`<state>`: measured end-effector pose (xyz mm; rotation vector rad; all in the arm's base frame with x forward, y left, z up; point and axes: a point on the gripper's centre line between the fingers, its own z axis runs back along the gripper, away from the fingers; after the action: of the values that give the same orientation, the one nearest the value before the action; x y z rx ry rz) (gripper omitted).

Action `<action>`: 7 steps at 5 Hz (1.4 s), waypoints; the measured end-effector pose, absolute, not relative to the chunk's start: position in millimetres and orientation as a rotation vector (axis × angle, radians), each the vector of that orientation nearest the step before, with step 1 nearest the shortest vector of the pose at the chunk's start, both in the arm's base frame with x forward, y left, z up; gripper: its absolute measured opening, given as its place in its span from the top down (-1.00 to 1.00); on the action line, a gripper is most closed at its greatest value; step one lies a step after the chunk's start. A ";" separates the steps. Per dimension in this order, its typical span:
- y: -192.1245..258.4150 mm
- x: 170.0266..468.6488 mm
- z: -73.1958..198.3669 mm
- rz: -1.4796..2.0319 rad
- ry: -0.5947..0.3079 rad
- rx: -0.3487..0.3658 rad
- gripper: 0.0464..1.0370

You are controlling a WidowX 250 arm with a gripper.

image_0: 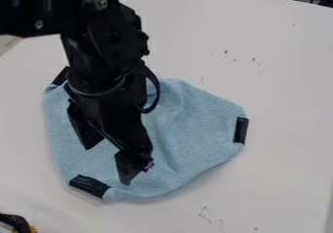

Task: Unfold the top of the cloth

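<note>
Got one cloth (201, 129), three black tabs (240, 129) round its edge, one gripper (108, 164) above
Lying on one table (280, 81); narrowing rightward, long axis pretty much left-right; got two fingers (127, 167) spread apart

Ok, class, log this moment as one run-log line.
tool: open, over blue cloth | cloth: creased, on white table | dark strips: at cloth's edge | cloth top: partly behind arm
</note>
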<state>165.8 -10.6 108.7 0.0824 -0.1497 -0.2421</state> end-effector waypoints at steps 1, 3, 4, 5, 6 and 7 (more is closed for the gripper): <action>-9.9 164.1 106.0 -0.235 -0.138 0.085 -0.93; 1.4 201.9 107.9 -0.185 -0.129 0.112 -0.93; 23.2 245.3 105.1 -0.180 -0.134 0.101 -0.93; 50.6 275.3 97.2 -0.188 -0.154 0.109 -0.93; 88.4 295.6 82.8 -0.172 -0.174 0.134 -0.92; 117.4 302.2 75.0 -0.160 -0.199 0.166 -0.93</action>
<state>302.2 117.4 75.0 0.1662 -0.1991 -0.1603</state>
